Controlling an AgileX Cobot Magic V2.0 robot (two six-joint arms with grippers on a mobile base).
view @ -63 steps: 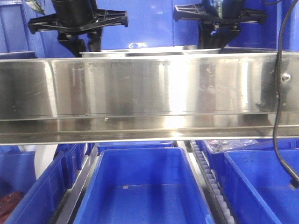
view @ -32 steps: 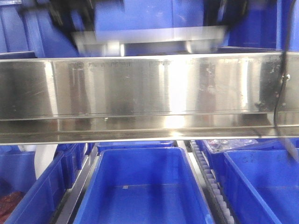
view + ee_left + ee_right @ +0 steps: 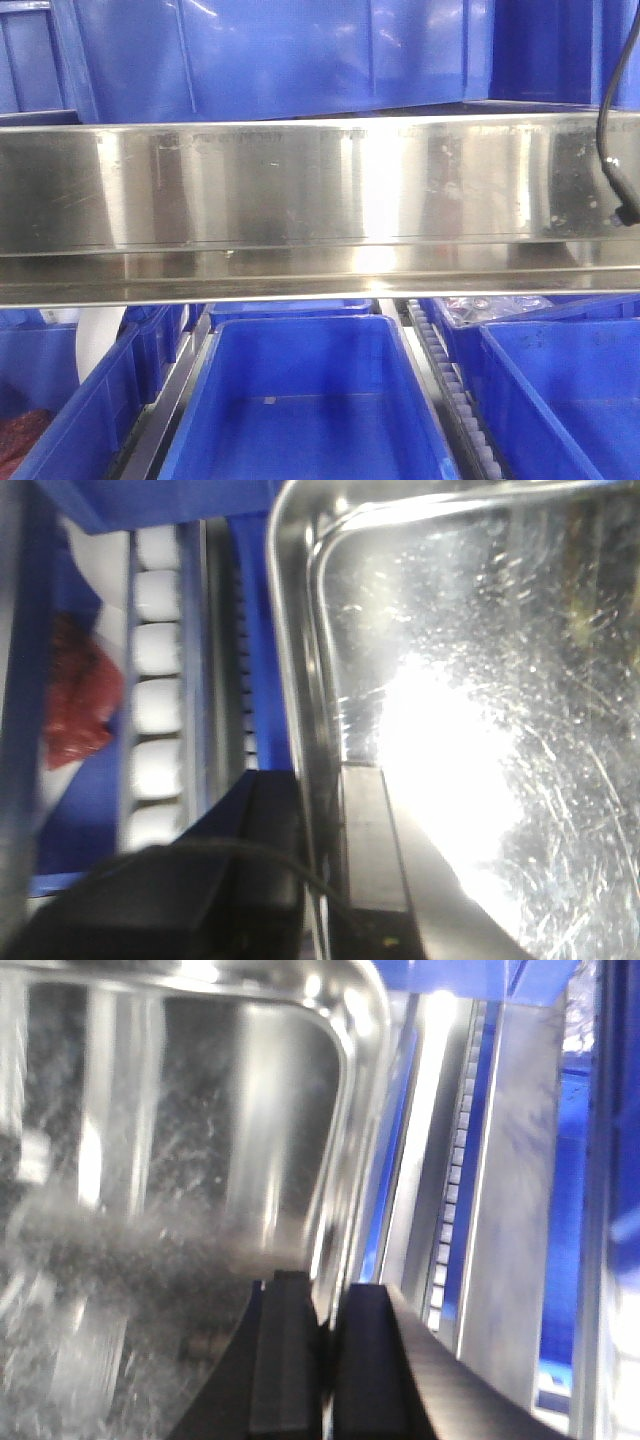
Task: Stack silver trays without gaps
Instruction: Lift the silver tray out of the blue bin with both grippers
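Held: shiny rectangular stainless-steel tray [image 3: 480,730] [image 3: 150,1160], filling both wrist views. Left jaws at 6 o'clock clamp its rim, one inside, one outside. Right jaws likewise. White roller track [image 3: 155,680] at 9 o'clock.

**Hard glare on steel, soft focus at the wrists**

The front view is bright, even and mostly sharp. Vertical bright streaks run down the steel band [image 3: 320,200], strongest right of centre. The blue bins [image 3: 310,410] below show only a mild sheen. In the left wrist view a blown-out white patch swallows the floor of the silver tray [image 3: 560,810], with scratches sparkling around it. The left gripper [image 3: 318,776] near the bottom is dark and unfocused. The right wrist view is dimmer and smeared throughout, its highlights drawn into vertical streaks and the right gripper [image 3: 325,1286] a soft black shape.
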